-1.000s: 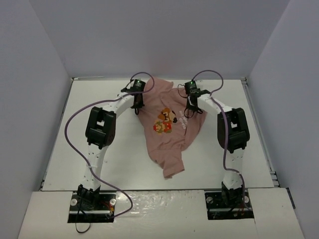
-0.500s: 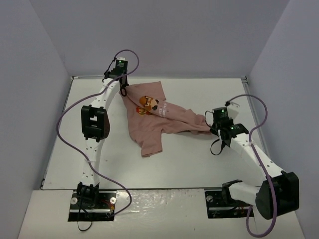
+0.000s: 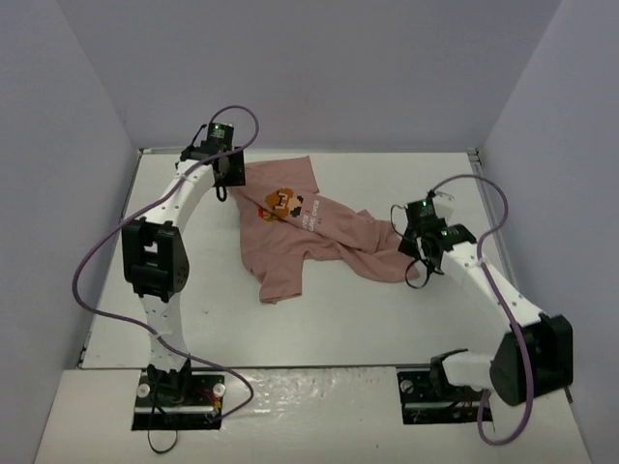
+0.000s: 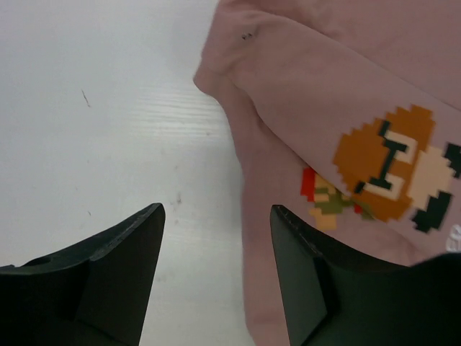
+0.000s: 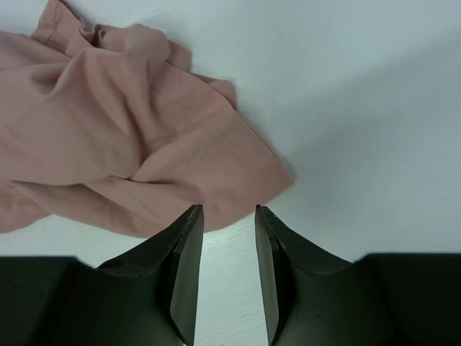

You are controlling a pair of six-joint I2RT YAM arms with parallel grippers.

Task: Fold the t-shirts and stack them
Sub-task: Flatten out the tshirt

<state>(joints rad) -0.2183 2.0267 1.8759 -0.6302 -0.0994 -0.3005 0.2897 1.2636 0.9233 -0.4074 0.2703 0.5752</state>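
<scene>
The dusty-pink t-shirt lies crumpled on the white table, its orange-brown pixel print facing up near its far left. My left gripper hovers at the shirt's far-left corner. In the left wrist view the left gripper is open above the t-shirt's left edge, with bare table between the fingers. My right gripper is at the shirt's right end. In the right wrist view the right gripper is open, and the t-shirt's edge lies flat just beyond the fingertips, not gripped.
The table is walled by pale panels at the back and on both sides. Purple cables loop from each arm, one above the left wrist and one beside the right wrist.
Both grippers have opened and let go of the shirt. The arms carried it apart, left arm to the far left and right arm to the right, and it now lies spread on the table.
</scene>
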